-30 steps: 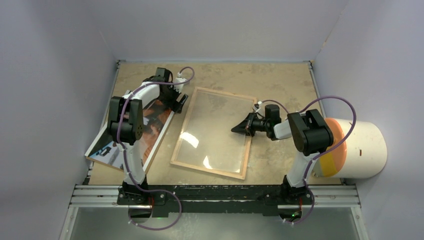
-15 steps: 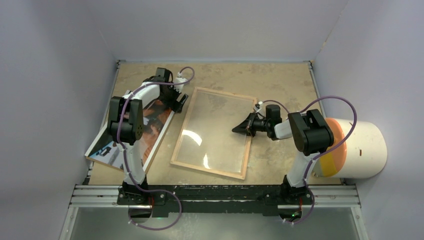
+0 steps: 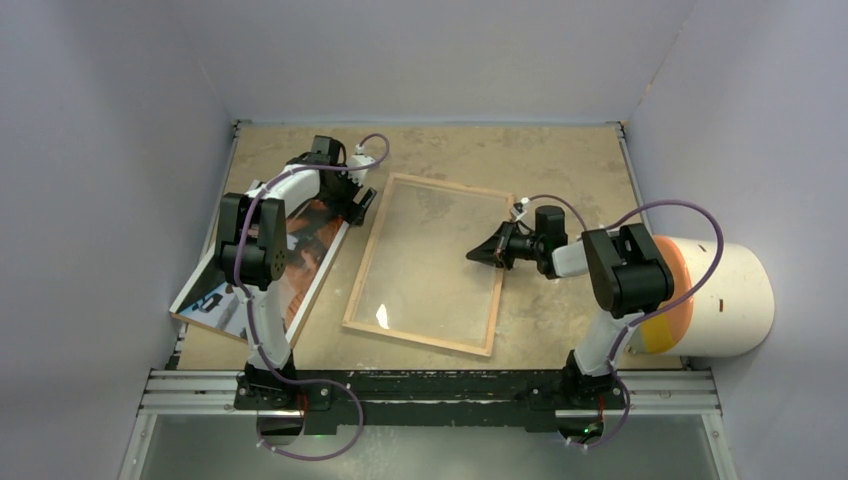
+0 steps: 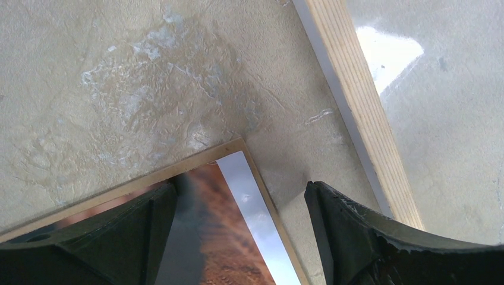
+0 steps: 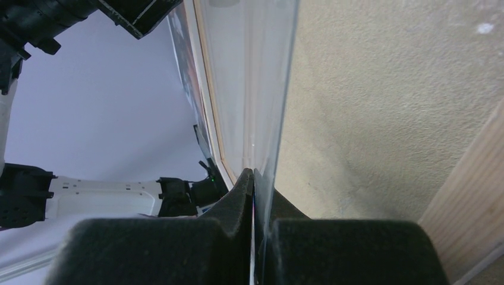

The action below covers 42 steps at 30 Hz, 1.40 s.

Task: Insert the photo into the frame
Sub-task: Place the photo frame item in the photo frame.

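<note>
Beige tabletop: frame flat; right pincer pinching clear sheet; photo left.

One thin wooden frame, one dark glossy photo, one clear sheet and seemingly one brown board are showing.

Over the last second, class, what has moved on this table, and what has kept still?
The right gripper, jaws shut on the clear sheet, edged slightly to the right. The glare patches on the sheet shrank to one small spot, so its tilt changed. The left gripper, open over the photo, and the frame stayed put.
</note>
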Available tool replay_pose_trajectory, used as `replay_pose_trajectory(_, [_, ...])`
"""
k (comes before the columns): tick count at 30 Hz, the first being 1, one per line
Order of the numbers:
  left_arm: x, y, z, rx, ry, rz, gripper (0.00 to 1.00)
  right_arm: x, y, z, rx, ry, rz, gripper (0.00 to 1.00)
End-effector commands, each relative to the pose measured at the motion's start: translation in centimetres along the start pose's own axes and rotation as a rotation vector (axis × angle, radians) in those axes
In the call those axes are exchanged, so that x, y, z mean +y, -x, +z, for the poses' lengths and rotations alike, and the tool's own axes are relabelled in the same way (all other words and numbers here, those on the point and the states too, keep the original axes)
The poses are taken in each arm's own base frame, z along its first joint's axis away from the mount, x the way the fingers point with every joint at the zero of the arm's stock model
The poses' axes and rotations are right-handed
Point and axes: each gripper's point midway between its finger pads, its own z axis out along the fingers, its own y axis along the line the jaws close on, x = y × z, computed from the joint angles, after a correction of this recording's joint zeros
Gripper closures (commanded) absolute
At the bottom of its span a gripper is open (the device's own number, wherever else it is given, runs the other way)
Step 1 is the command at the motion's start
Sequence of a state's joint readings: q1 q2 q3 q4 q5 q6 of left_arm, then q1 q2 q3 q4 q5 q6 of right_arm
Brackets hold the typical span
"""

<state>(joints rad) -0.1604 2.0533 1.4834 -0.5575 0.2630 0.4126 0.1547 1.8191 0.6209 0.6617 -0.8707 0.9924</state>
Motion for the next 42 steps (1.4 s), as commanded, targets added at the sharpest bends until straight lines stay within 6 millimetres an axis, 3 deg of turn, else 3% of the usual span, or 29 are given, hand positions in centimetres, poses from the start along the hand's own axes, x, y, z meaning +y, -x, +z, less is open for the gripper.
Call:
replay_pose_trajectory(1, [-1.2, -2.1, 1.0, 0.057, -0.045, -0.002, 0.15, 1.1, 1.2, -0.4, -0.049, 0.01, -0.066, 1.0])
replay_pose_trajectory(13, [-1.3, -2.3, 1.3, 0.063, -0.049, 0.0, 0.16, 1.5, 0.9, -0.7, -0.054, 0.033, -0.094, 1.0])
replay_pose_trajectory(27, [-2.4, -3.4, 2.5, 0.091, -0.071, 0.005, 0.16, 5.2, 1.7, -1.4, -0.109, 0.157, -0.206, 1.0])
replay_pose_trajectory(42, [-3.0, -4.2, 3.5, 0.115, -0.088, 0.009, 0.16, 8.7, 0.3, -0.5, -0.073, 0.271, -0.28, 1.0])
